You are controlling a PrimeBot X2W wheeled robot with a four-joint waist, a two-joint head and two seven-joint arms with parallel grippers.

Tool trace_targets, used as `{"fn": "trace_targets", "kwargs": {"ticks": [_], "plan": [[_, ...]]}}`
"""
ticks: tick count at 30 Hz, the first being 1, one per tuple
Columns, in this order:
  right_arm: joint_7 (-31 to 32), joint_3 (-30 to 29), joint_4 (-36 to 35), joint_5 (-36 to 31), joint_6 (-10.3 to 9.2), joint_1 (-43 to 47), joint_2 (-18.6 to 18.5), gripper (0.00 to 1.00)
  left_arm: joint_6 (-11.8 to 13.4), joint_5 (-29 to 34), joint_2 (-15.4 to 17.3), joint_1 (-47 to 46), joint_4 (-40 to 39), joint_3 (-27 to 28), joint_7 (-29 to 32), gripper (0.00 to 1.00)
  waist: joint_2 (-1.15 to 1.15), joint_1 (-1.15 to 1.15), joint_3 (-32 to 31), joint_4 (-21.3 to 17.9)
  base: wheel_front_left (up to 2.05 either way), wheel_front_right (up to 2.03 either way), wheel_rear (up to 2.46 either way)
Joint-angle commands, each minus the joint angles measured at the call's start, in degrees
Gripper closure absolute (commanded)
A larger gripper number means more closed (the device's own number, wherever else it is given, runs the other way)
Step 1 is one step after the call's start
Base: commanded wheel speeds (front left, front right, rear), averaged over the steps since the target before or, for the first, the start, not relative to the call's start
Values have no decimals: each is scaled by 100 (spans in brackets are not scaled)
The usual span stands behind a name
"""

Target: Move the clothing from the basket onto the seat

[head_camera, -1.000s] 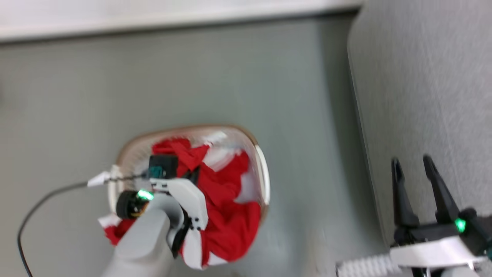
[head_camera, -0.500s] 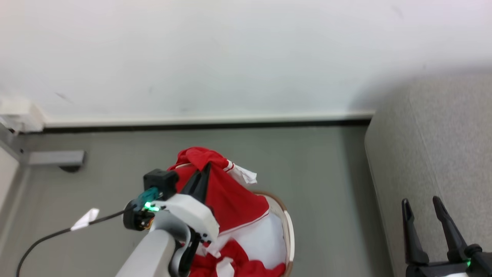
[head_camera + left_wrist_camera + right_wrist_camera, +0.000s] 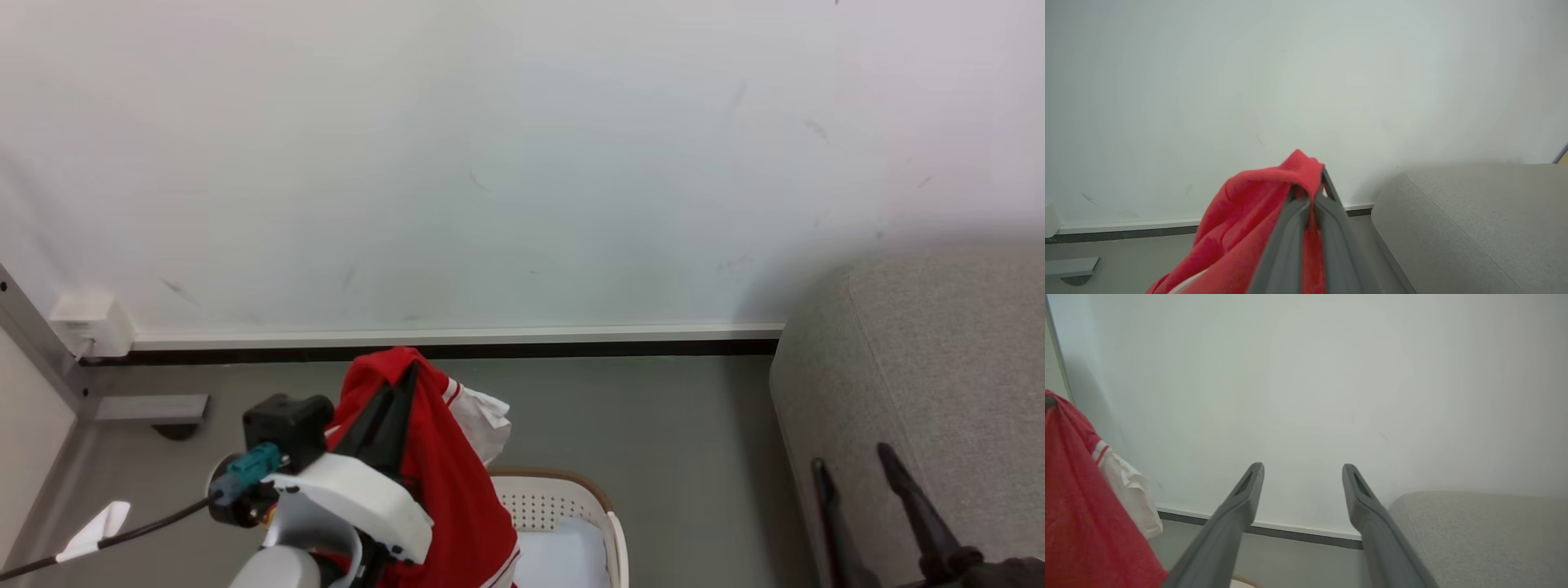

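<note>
The left gripper (image 3: 406,377) has its jaws clamped tight on the red jersey (image 3: 447,482). A fold of the cloth is pinched between the two dark fingers near their tips. In the left wrist view the red fabric is bunched over and between the fingers, and no gap shows between them.

The red jersey hangs from this grip and drapes down beside the gripper's white housing toward the basket (image 3: 606,510). A white sleeve (image 3: 482,416) with red stripe trim juts out on the side facing the grey sofa (image 3: 931,359). The pinched top of the garment stands well above the basket's rim. Its lower end runs out of the frame, so I cannot tell whether it touches the basket.

The basket is cream with a perforated wall and a brown rim band. It sits on the grey floor (image 3: 669,425) near the white wall (image 3: 490,163). A pale bluish-white pad (image 3: 563,559) lies inside it.

The right gripper (image 3: 1302,466) has its jaws spread wide, with nothing between the fingers and nothing touched. In the head view it sits in front of the grey sofa's near edge. The grey sofa stands on the robot's right of the basket, apart from it, with floor between them.
</note>
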Motion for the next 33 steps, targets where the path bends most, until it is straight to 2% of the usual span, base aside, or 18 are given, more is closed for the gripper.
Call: {"fn": "trace_targets", "kwargs": {"ticks": [1, 3, 10, 13, 17, 24, 33], "plan": [[2, 185, -77, 52, -12, -94, -121, 0, 1, -54, 61, 112, -161, -20, 101, 100, 0, 1, -10, -3, 0, 0, 0], [3, 705, -155, 232, -12, -184, -379, 0, -2, -55, 122, 170, -440, -82, 305, 100, 0, 1, -18, -3, 0, 0, 0], [104, 2521, -410, 656, -12, -1144, -1657, 0, -141, -158, 269, 195, -1201, -367, 932, 100, 0, 1, -5, -10, 0, 0, 0], [283, 3092, -511, 827, -12, -1723, -2108, 0, -241, -136, 310, 58, -1376, -533, 1185, 100, 0, 1, 10, 5, 0, 0, 0], [468, 3697, -549, 1062, -13, -2382, -2488, 0, -404, -119, 278, -126, -1515, -771, 1413, 100, 0, 1, 29, 52, 0, 0, 0], [651, 4513, -372, 1457, -12, -3068, -2674, 0, -618, -150, 130, -360, -1696, -1131, 1633, 100, 0, 1, 36, 102, 0, 0, 0], [616, 5215, 206, 2346, -12, -3416, -2252, 0, -870, -281, -120, -547, -1872, -1592, 1842, 100, 0, 1, 71, 153, 0, 0, 0]]}}
